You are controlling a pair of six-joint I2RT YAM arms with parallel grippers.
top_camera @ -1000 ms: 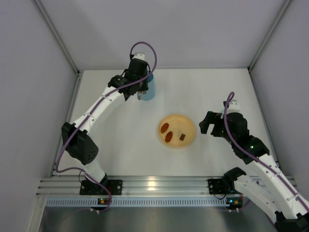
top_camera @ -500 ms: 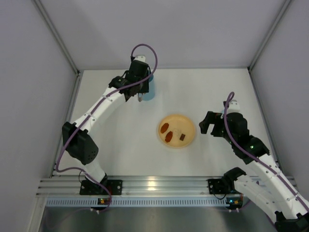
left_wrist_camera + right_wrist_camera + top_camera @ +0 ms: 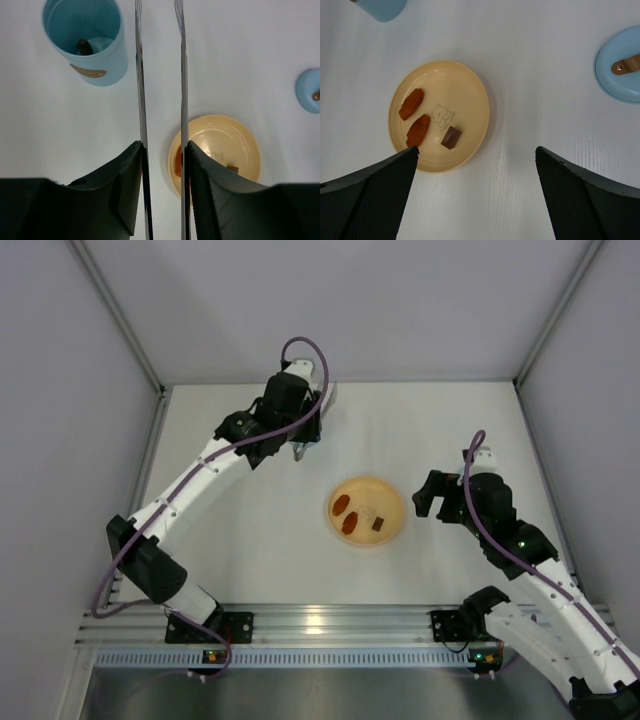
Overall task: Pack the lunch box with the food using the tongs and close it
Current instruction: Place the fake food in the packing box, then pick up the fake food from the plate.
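The light blue lunch box (image 3: 82, 40) stands upright and open at the top left of the left wrist view, with one dark piece of food (image 3: 84, 47) on its bottom. My left gripper (image 3: 162, 145) is shut on the tongs (image 3: 141, 100), whose two slim arms run forward, slightly apart, just right of the box. From above, the left wrist (image 3: 290, 405) covers the box, and parts of the tongs show. Two reddish-brown ovals (image 3: 411, 103) (image 3: 418, 130) and a dark brown chunk (image 3: 451, 137) lie on the yellow plate (image 3: 465, 85). My right gripper (image 3: 476, 150) hangs open beside the plate, holding nothing.
The light blue lid (image 3: 620, 65) with a wooden handle lies flat on the table right of the plate (image 3: 367, 510). Grey walls close off the table at the left, back and right. The right arm (image 3: 500, 520) stands right of the plate.
The left arm has swung its wrist to the right, so it now covers the lunch box from above. The right arm has not moved.
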